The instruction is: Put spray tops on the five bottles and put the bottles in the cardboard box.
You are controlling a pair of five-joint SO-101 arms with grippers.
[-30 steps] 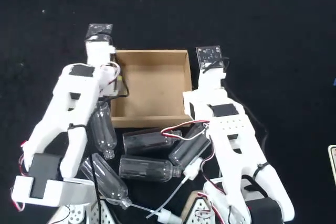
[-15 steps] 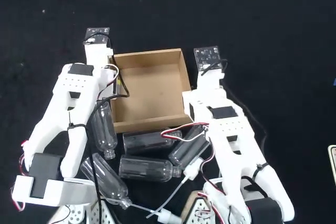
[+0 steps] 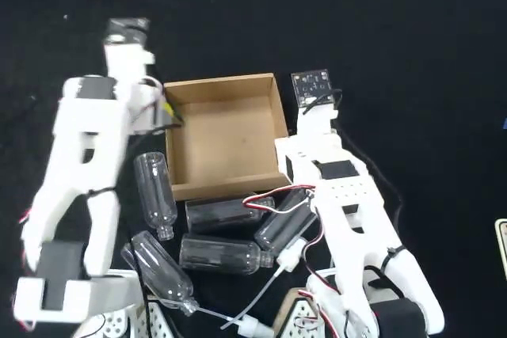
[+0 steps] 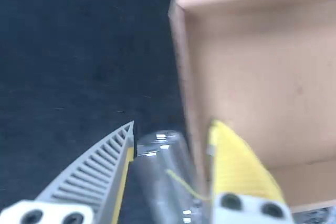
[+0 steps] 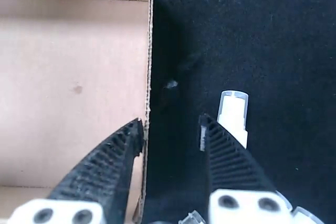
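Cardboard walls of the brown open-topped cardboard box have turned a little. Left of the box, the left gripper has lifted with fingers wide, uncovering a clear plastic bottle lying beside the box's left wall. The right gripper straddles the box's right wall, also wide, with a white spray top just outside. Capping, I judge, is not begun.
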